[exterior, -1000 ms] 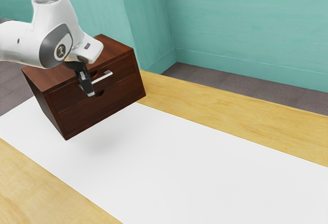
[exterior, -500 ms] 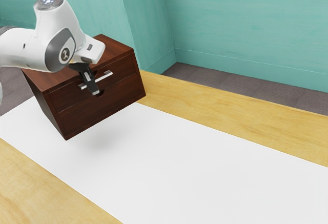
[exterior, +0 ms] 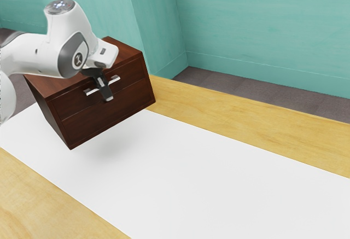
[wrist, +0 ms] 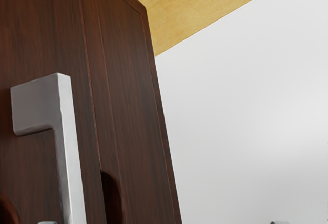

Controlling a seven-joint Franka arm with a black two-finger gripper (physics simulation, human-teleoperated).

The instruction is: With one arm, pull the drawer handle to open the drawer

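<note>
A dark brown wooden drawer box (exterior: 93,116) stands at the exterior view's left, on the far end of a white mat. Its upper drawer front carries a silver bar handle (exterior: 90,91), and that front lies flush with the box. My black gripper (exterior: 105,90) hangs right in front of the handle, near its middle, fingers pointing down across the bar. The fingers look open, with the bar close to one of them. In the wrist view the handle (wrist: 64,147) runs along the dark drawer front (wrist: 123,106), very near the hand.
The white mat (exterior: 191,168) covers the middle of a light wooden table (exterior: 246,118). Teal walls rise behind the box and along the back, with a grey floor strip (exterior: 262,88) beyond the table's far edge.
My hand has shifted toward the exterior view's right along the handle and drawn closer to the drawer front. The box and drawer have not moved.
</note>
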